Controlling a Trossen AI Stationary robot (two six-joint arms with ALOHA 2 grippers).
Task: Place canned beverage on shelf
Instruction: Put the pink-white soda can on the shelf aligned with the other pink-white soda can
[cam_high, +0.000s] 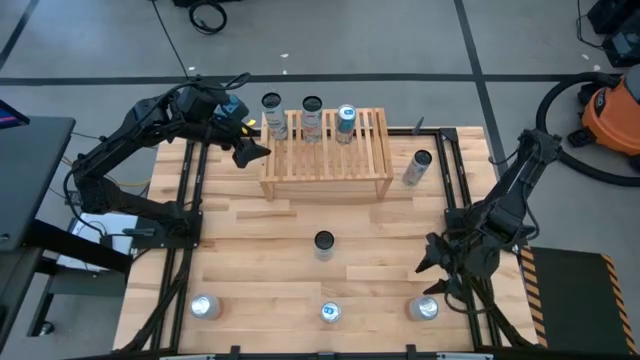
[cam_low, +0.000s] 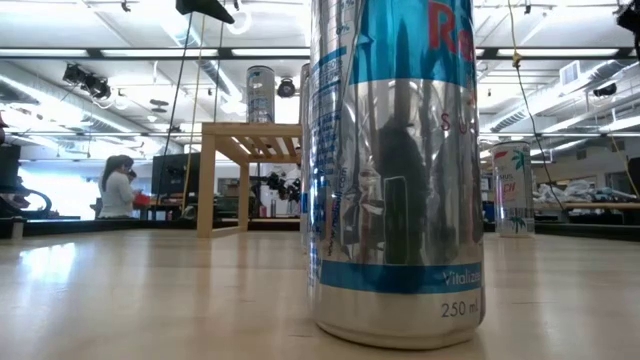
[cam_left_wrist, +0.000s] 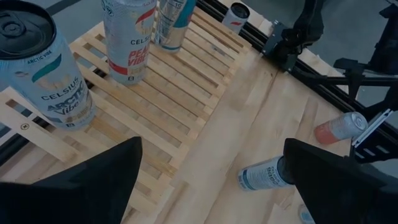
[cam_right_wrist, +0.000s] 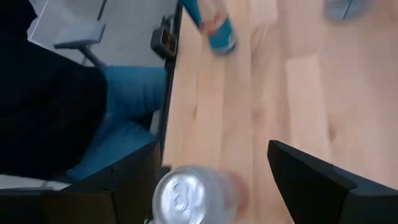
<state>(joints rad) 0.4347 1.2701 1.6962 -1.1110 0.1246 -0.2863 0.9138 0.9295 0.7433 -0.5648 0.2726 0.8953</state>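
The light wooden shelf (cam_high: 325, 155) stands at the table's far middle, with three cans (cam_high: 311, 118) upright on its slats (cam_left_wrist: 180, 93). My left gripper (cam_high: 250, 150) hovers open beside the shelf's left end, nothing between its fingers (cam_left_wrist: 106, 180). Near the table's right front corner, a silver-topped can (cam_high: 424, 307) stands upright. My right gripper (cam_high: 432, 272) is open just above and behind it. In the right wrist view the can's top (cam_right_wrist: 186, 196) shows between the fingers, close to one finger (cam_right_wrist: 134, 174); I see no touch.
More cans stand upright on the table: one right of the shelf (cam_high: 417, 167), one in the middle (cam_high: 323, 243), one at the front left (cam_high: 205, 306) and one at the front middle (cam_high: 330, 313). A person's leg (cam_right_wrist: 124, 106) shows beyond the table's edge.
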